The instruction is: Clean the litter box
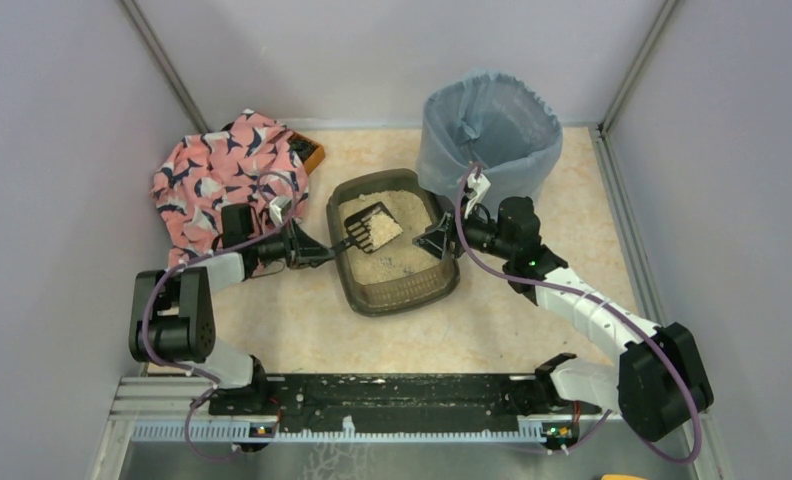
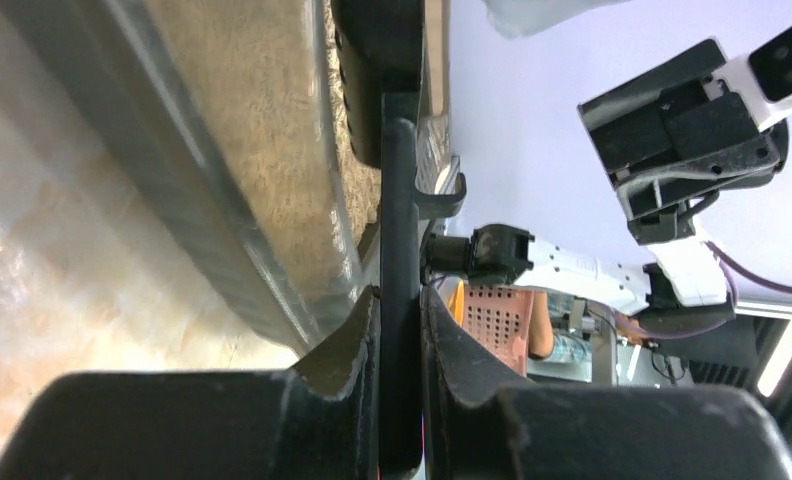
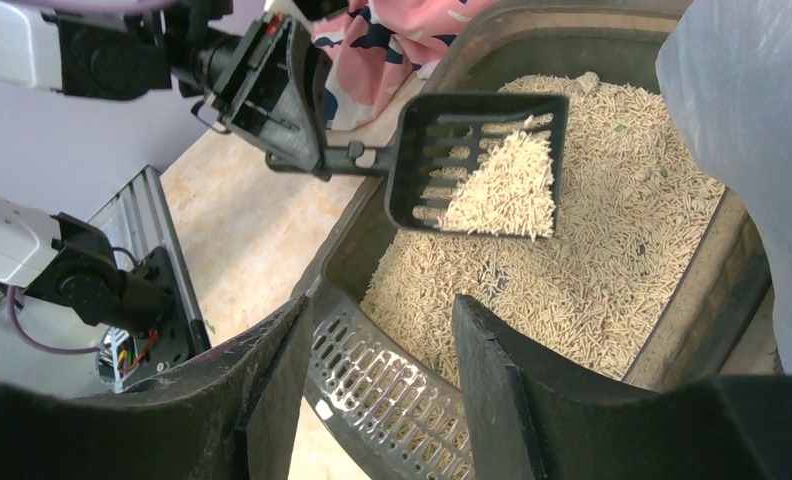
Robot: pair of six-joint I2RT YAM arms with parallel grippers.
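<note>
Left gripper point(image 2: 400, 318) is clamped on the handle of the black slotted scoop point(image 3: 477, 165), which carries a heap of beige pellets above the far left part of the litter box point(image 1: 372, 300). Right gripper point(image 3: 382, 305) stands at the box's right rim with its fingers parted and nothing between them. The box lies mid-table point(image 1: 292, 320), just in front of the lined bin point(image 1: 492, 130) and right of a pink patterned cloth point(image 1: 212, 170).

Overhead, 2 close wrist views share litter box point(image 1: 402, 295).
</note>
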